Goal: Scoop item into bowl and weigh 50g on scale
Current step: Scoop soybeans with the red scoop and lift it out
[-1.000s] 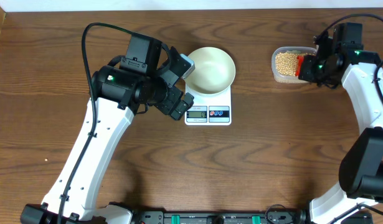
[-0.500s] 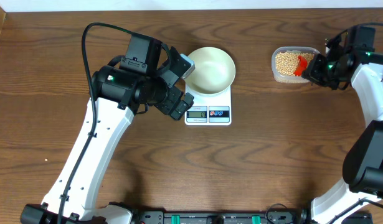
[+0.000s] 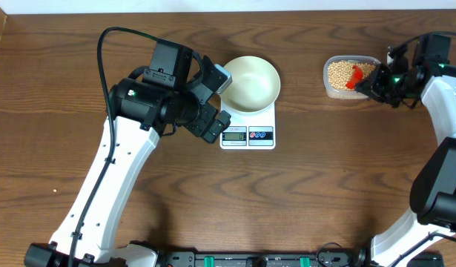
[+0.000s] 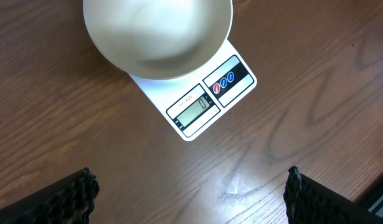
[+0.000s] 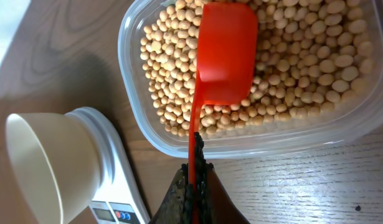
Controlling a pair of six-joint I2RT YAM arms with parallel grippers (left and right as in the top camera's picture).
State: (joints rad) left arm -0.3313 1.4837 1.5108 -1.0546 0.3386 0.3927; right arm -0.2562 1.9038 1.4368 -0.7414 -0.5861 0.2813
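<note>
The beans (image 5: 303, 74) all lie in the clear plastic tub (image 3: 328, 87) at the far right of the table (image 3: 324, 185) – none show in the white bowl (image 3: 248, 83), which sits empty on the scale (image 3: 248, 136), well apart from the tub. A red scoop (image 5: 225, 56) rests over the beans, its cup bare on the face that shows. The right pincer (image 5: 194, 180) is clenched on the end of the scoop's thin handle. The left pincer (image 4: 191, 202) hangs released, jaws wide, just beside the scale and grasping nothing; the display looks to read zero.

The risks lie in the carry. Held only by its handle tip, the loaded cup could twist in the grip and shed beans across the table on the long trip to the bowl. Digging in might shove the light tub, since nothing steadies it. A heaped scoop could overshoot the target – and the left arm, so near, could nudge the scale and spoil the reading.
</note>
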